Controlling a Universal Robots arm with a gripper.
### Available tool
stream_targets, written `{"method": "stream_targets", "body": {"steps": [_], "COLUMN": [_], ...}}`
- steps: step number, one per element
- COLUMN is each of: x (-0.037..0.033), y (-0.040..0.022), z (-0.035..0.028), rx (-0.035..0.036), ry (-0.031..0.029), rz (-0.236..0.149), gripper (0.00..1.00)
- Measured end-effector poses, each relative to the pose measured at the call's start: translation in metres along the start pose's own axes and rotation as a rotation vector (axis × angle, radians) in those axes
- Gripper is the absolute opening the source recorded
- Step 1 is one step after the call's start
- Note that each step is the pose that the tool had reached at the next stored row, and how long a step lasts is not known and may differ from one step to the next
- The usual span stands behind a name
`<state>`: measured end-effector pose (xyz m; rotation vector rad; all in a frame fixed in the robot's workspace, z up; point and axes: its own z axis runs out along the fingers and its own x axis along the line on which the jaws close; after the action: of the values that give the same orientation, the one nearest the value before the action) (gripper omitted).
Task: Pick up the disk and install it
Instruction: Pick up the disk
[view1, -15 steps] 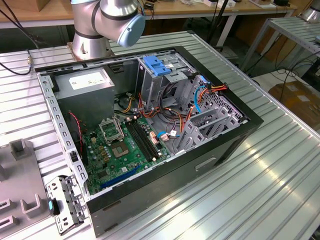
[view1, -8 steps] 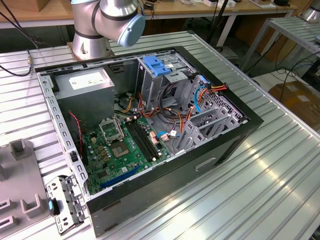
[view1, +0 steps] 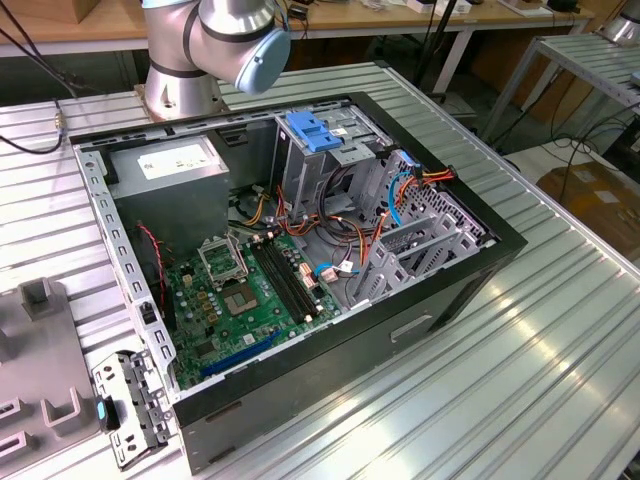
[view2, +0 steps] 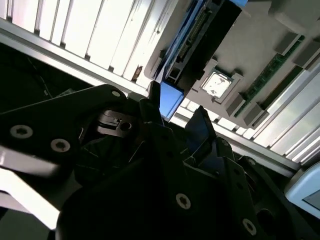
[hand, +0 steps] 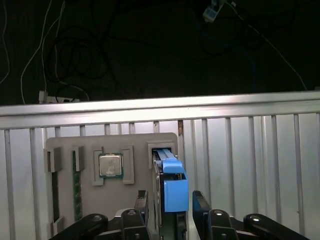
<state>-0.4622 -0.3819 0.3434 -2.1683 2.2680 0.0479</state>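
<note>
Close under the wrist in the first wrist view, the jaws stand spread, one on each side of the disk (hand: 175, 192), not pinching it. The disk stands on edge in a slot of the grey tray (hand: 90, 142), a processor chip (hand: 110, 165) beside it, the slatted counter (hand: 240, 160) beyond.

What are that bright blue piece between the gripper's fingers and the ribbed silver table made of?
The bright blue piece: probably moulded plastic, going by its uniform matte colour and rounded edges. The ribbed silver table: likely bare aluminium, going by its pale brushed sheen and straight extruded slats.
</note>
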Motion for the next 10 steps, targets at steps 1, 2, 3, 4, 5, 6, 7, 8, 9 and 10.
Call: {"method": "stream_targets", "body": {"steps": [1, 2, 3, 4, 5, 6, 7, 8, 9, 10], "x": [0.0001, 0.0001, 0.0001, 0.0002, 0.0001, 0.0001, 0.0001, 0.0001, 0.0001, 0.0001], "y": [0.0002, 0.0007, 0.0015, 0.0019, 0.0020, 0.0020, 0.0020, 0.0020, 0.0020, 0.0020], "z": [0.0009, 0.0015, 0.0022, 0.0032, 0.0042, 0.0049, 0.0057, 0.0061, 0.0062, 0.0070], "rx": [-0.0002, -0.0002, 0.0010, 0.0033, 0.0056, 0.0070, 0.0086, 0.0088, 0.0087, 0.0091], "ry": [0.0007, 0.0009, 0.0011, 0.0011, 0.0011, 0.0011, 0.0010, 0.0011, 0.0012, 0.0011], "rz": [-0.012, -0.017, -0.021, -0.023, -0.023, -0.023, -0.024, -0.023, -0.024, -0.024], "gripper": [0.48, 0.48, 0.48, 0.48, 0.48, 0.48, 0.48, 0.48, 0.48, 0.48]}}
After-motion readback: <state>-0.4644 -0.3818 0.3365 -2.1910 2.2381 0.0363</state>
